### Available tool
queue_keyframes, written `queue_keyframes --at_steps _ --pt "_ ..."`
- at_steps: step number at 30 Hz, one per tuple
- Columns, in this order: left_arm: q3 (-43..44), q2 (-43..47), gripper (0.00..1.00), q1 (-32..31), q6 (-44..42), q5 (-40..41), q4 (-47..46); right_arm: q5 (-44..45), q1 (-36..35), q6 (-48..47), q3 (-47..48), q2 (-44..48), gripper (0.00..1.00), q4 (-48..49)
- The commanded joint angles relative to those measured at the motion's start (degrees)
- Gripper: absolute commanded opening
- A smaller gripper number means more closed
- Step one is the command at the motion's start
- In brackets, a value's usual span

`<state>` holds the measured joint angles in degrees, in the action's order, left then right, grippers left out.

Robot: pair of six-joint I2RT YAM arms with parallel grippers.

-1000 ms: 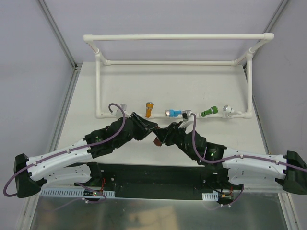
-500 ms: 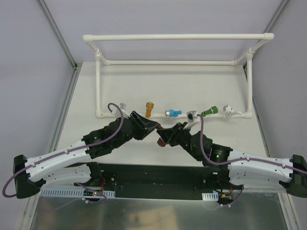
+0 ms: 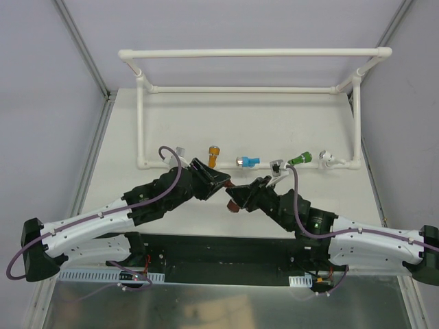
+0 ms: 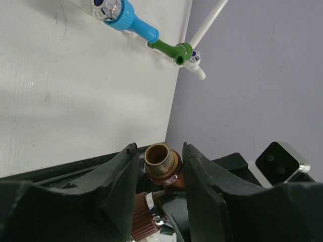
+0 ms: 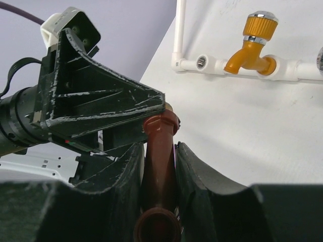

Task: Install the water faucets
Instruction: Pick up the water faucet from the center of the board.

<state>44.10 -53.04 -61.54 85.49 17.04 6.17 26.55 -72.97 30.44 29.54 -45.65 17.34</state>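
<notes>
Brown faucet [image 5: 159, 171], brass-coloured threaded end; orange faucet [image 5: 251, 48], silver cap; blue faucet [image 4: 126, 15], silver end; green faucet [image 4: 166, 49]; pipe frame [image 3: 254, 52] white; table [image 3: 274, 123] off-white; cable [image 5: 22, 13] purple; left gripper [image 4: 159, 147], right gripper [image 5: 159, 146] black.

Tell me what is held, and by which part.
The right gripper clamps the brown faucet by its body. The left gripper only brackets its threaded end, a gap showing beside it.

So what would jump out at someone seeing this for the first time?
Two end effectors meet nose to nose over the middle of the table. The right end effector clamps a brown faucet, whose brass threaded end sits between the open fingers of the left end effector. Behind them, an orange faucet, a blue faucet and a green faucet line the near bar of a white pipe frame.
</notes>
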Motion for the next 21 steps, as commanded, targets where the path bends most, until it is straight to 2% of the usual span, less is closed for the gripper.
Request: queue_keyframes --at_steps 1,7,13,21 --pt "-0.59 -1.36 0.41 -0.34 0.11 -0.69 -2.75 -4.04 -0.07 -0.47 2.63 1.09 0.0 5.07" --pt "-0.77 -2.69 0.4 -0.34 0.55 -1.66 -3.8 -5.28 0.02 -0.38 2.45 2.31 0.0 5.86" --pt "-1.2 -2.51 0.39 -0.34 0.64 -1.83 -3.98 -0.63 0.02 -0.2 0.87 6.09 0.0 6.56" --pt "-0.59 -2.69 0.4 -0.34 0.2 -1.3 -4.06 -0.79 0.11 0.59 0.52 6.01 0.0 2.61"
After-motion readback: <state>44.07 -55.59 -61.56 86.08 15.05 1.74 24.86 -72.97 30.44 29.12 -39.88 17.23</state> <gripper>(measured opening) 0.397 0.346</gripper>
